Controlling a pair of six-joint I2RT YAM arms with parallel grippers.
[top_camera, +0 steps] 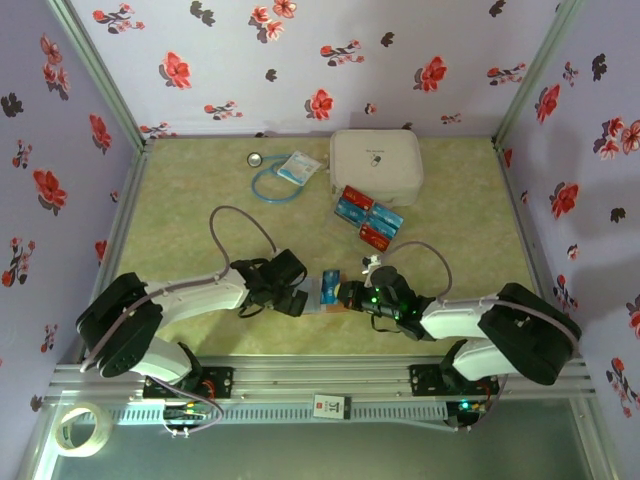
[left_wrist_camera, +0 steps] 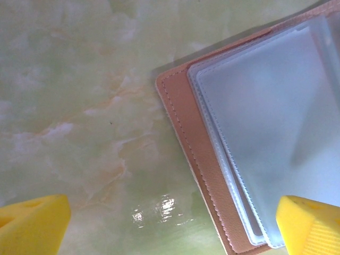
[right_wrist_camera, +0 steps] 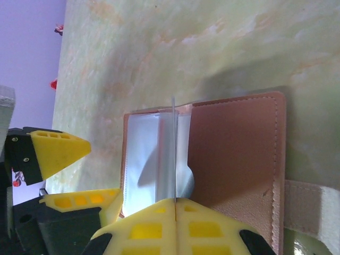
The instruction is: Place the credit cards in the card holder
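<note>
The pinkish-brown card holder (top_camera: 318, 303) lies open on the table between my two grippers, its clear sleeves up (left_wrist_camera: 191, 133) (right_wrist_camera: 239, 154). My right gripper (top_camera: 346, 294) (right_wrist_camera: 174, 201) is shut on a thin flat piece seen edge-on, standing upright over the sleeves. From above it shows as a blue credit card (top_camera: 331, 282). My left gripper (top_camera: 292, 298) (left_wrist_camera: 170, 234) is open at the holder's left edge, one yellow finger (left_wrist_camera: 311, 226) over the sleeves, the other (left_wrist_camera: 32, 223) over bare table. Several red and blue credit cards (top_camera: 368, 215) lie farther back.
A white rounded zip case (top_camera: 376, 165) stands at the back, just behind the loose cards. A blue tube loop (top_camera: 270, 182), a small packet (top_camera: 297, 167) and a round disc (top_camera: 256, 158) lie at the back left. Floral walls enclose three sides.
</note>
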